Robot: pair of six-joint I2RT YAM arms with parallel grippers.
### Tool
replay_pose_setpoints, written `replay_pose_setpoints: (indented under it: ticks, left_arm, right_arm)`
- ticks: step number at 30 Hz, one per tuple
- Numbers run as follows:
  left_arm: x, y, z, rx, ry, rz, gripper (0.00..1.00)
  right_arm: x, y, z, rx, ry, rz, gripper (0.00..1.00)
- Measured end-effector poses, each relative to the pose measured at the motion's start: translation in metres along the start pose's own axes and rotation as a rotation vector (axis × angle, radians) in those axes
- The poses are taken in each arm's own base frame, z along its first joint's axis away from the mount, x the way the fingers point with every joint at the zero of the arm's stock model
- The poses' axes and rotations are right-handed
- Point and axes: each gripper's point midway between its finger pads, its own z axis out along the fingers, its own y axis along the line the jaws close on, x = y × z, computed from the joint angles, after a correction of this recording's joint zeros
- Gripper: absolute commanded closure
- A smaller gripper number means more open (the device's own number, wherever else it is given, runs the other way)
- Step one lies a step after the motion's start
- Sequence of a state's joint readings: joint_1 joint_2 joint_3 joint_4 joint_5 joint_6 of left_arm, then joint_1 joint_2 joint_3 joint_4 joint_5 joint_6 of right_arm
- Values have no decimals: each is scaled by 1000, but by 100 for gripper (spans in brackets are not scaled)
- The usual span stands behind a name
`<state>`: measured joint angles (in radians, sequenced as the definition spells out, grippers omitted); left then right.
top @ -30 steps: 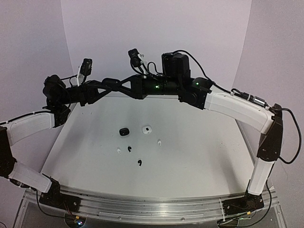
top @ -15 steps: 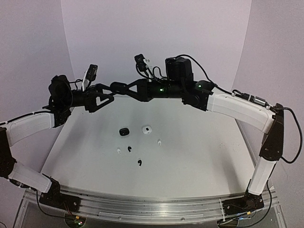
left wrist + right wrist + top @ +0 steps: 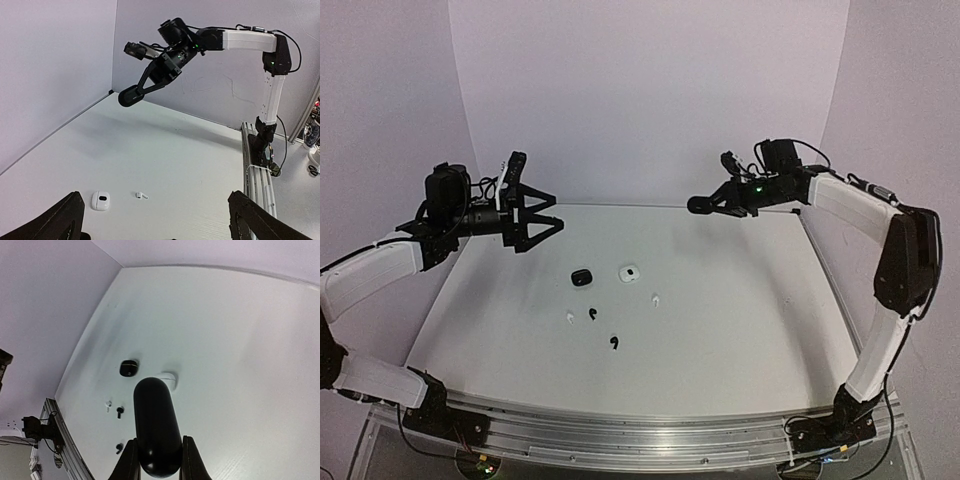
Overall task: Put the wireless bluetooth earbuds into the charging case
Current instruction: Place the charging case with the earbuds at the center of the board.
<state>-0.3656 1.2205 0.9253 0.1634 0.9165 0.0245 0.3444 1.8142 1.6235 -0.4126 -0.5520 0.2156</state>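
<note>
a: item one, your left claw?
b: left gripper; raised over the far left of the table; jaws spread wide with nothing between them; in its own wrist view you see the two fingers at the bottom corners and the table between, with the white case and a white earbud on it.

a: item two, your right claw?
b: right gripper; up in the air over the far right of the table; jaws narrow, clamped on a black oblong case; the case pokes out past the fingertips, rounded end forward.

a: item three, the cases lying down there?
b: small black case and white case; side by side near the middle of the table, apart from each other; you cannot tell from here whether either lid is up.

a: item four, the earbuds?
b: four in view, all loose on the table surface; first white earbud near the white case, on the side toward the arm bases and a little right; second white earbud and first black earbud close together, between the small black case and the arm bases; second black earbud alone, nearest the bases; both grippers are well apart from every one of them.
</note>
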Motion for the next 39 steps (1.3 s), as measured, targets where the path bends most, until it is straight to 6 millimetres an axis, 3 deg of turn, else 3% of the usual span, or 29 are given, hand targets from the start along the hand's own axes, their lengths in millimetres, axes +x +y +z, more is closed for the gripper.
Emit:
replay_pose_setpoints:
  ticks: [3, 6, 9, 15, 21, 33, 39]
  left_arm:
    - [4, 0, 1, 4, 13, 7, 1]
    - [11, 3, 3, 4, 32, -7, 1]
    - [21, 7, 6, 4, 58, -36, 1]
    - [32, 18, 13, -2, 96, -70, 1]
    - [31, 21, 15, -6, 105, -58, 1]
    - [47, 35, 23, -18, 151, -83, 2]
    - [47, 38, 25, -22, 154, -83, 2]
  right_arm:
    - [20, -49, 10, 29, 95, 68, 100]
    - [56, -98, 24, 52, 206, 168, 100]
    - [81, -135, 36, 70, 283, 244, 100]
    - [93, -187, 51, 73, 343, 300, 100]
    - [97, -202, 55, 43, 362, 314, 100]
    - [100, -214, 57, -18, 369, 337, 66]
    - [107, -229, 55, 14, 383, 357, 58]
